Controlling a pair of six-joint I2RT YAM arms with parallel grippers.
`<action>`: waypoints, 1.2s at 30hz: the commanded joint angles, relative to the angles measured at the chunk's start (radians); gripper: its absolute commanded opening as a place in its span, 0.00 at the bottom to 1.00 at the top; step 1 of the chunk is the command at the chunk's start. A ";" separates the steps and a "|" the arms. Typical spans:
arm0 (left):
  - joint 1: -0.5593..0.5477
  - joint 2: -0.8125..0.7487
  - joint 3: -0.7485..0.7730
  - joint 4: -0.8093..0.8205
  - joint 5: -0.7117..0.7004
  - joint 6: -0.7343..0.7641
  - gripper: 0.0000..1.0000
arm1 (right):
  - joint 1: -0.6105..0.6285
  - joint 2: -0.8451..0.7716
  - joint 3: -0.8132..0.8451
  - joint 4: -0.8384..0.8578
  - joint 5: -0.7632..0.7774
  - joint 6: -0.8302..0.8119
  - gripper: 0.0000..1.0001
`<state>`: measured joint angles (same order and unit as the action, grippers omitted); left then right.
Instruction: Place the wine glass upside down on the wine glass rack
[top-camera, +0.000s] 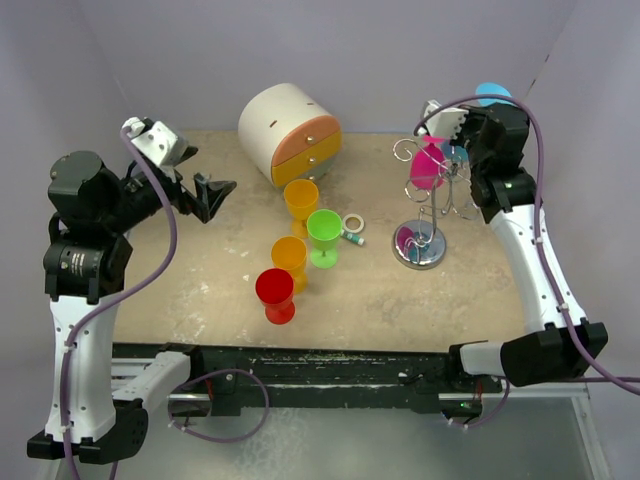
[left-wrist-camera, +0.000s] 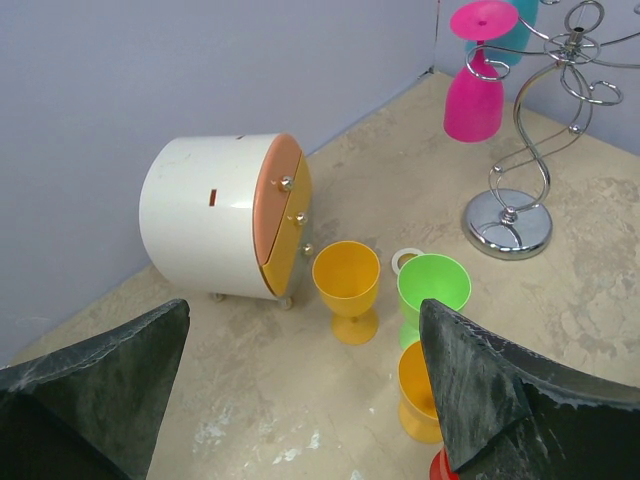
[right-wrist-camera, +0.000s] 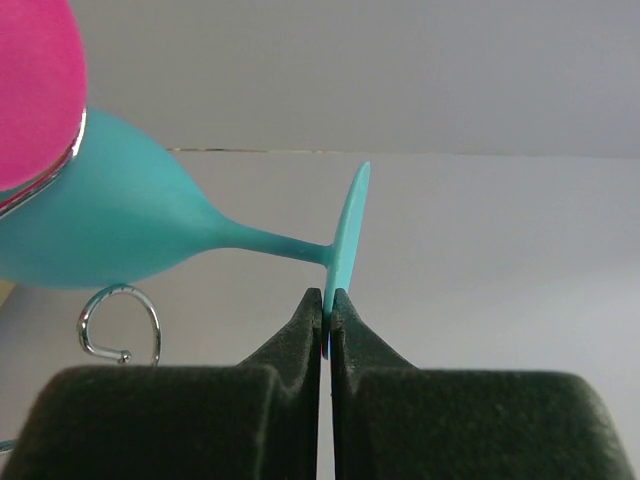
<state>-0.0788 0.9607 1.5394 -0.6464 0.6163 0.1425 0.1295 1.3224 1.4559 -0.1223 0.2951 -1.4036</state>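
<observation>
The chrome wine glass rack (top-camera: 420, 248) stands at the right of the table, with a pink glass (top-camera: 427, 165) hanging upside down from one of its arms. My right gripper (right-wrist-camera: 327, 300) is shut on the rim of the foot of a teal wine glass (right-wrist-camera: 110, 230). That glass is upside down, its bowl close beside the pink glass (right-wrist-camera: 35, 90) and a wire loop of the rack (right-wrist-camera: 120, 320). From above, the teal foot (top-camera: 492, 95) shows over the right gripper (top-camera: 478, 120). My left gripper (left-wrist-camera: 305, 320) is open and holds nothing, hovering over the left side of the table.
A white round drawer box (top-camera: 290, 132) sits at the back centre. A yellow glass (top-camera: 300, 200), a green glass (top-camera: 323, 235), an orange glass (top-camera: 289, 258) and a red glass (top-camera: 275, 295) stand upright mid-table. A tape roll (top-camera: 353, 223) and a small tube (top-camera: 352, 238) lie beside the green one.
</observation>
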 joint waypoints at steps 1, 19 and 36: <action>0.009 -0.004 0.013 0.040 0.024 0.006 0.99 | -0.020 -0.011 0.040 -0.090 -0.068 -0.124 0.00; 0.024 -0.022 -0.002 0.047 0.034 0.011 0.99 | -0.068 -0.020 0.077 -0.251 -0.214 -0.209 0.00; 0.027 -0.032 -0.012 0.045 0.034 0.027 0.99 | -0.071 -0.059 0.089 -0.317 -0.298 -0.152 0.00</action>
<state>-0.0589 0.9352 1.5326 -0.6460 0.6289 0.1501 0.0643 1.3079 1.4956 -0.4065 0.0303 -1.5467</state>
